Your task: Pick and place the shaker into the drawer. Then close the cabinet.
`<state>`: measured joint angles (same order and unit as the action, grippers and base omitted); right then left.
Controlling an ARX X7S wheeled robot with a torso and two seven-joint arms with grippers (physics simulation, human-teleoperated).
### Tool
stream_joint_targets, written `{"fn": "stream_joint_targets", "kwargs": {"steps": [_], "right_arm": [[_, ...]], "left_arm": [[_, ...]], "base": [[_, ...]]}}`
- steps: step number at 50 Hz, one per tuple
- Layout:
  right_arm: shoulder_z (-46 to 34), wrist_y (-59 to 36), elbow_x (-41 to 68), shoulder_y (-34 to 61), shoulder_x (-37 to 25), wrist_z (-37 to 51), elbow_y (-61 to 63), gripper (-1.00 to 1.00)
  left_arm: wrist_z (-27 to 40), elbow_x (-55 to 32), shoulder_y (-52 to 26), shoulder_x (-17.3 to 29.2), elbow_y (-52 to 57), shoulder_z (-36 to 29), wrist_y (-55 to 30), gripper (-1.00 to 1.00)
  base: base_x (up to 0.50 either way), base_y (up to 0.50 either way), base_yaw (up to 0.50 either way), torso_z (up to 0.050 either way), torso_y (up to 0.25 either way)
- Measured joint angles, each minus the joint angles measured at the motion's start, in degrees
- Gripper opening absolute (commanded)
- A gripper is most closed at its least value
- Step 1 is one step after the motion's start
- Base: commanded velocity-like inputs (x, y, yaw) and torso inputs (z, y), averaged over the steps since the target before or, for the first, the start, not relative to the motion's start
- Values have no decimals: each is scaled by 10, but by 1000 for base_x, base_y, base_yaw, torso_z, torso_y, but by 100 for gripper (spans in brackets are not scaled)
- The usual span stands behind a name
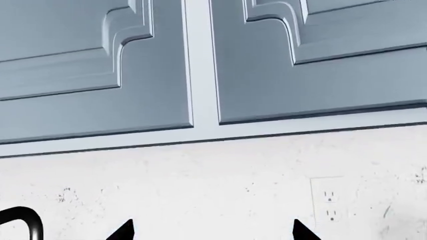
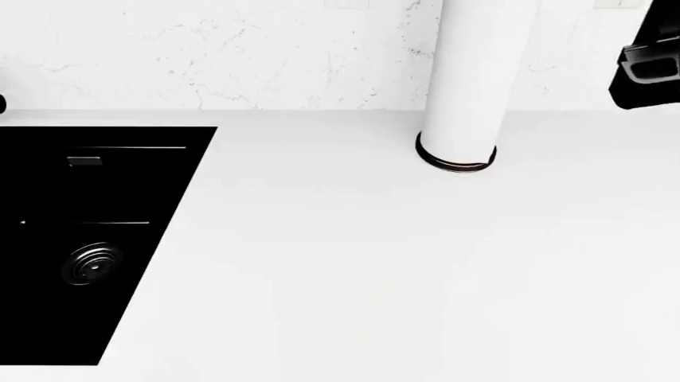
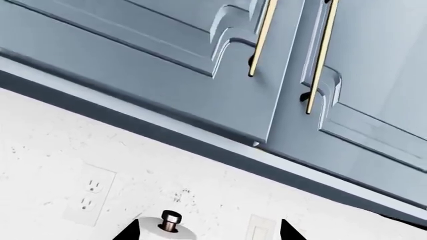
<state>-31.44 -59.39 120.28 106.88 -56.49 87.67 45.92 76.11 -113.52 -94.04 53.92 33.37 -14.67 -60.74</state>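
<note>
The shaker and the drawer are out of view in all three views. My left gripper (image 1: 213, 233) is open and points up at the wall below the upper cabinets; only its two black fingertips (image 1: 125, 231) show, with nothing between them. My right gripper (image 3: 210, 233) is open too, its fingertips (image 3: 289, 232) wide apart and empty. It is aimed at the wall, above the top of a paper towel roll (image 3: 170, 229). In the head view a black part of the right arm (image 2: 646, 64) hangs at the top right.
A white counter (image 2: 351, 270) runs forward, with a black sink (image 2: 85, 239) at the left and the tall paper towel roll (image 2: 473, 79) at the back. Blue-grey upper cabinet doors (image 3: 167, 65) with gold handles (image 3: 261, 40) are shut. Wall outlets (image 1: 329, 205) sit below them.
</note>
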Motion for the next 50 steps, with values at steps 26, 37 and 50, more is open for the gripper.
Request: {"fn": "stream_joint_targets", "kwargs": {"steps": [26,37,50], "right_arm": [[-54,-54,-17,183,83,-47,-121,100],[-38,-60,-69,201,108,-101,-170,100],[-24,-52,-138,197,140,-160,-219,100]], "left_arm": [[-7,-1,19,15,13,0,4,100],[-7,-1,20,19,15,-2,6,100],[-12,3,30,27,19,1,9,100]], "base": [[0,0,0,0,0],[0,0,0,0,0],[0,0,0,0,0]]}}
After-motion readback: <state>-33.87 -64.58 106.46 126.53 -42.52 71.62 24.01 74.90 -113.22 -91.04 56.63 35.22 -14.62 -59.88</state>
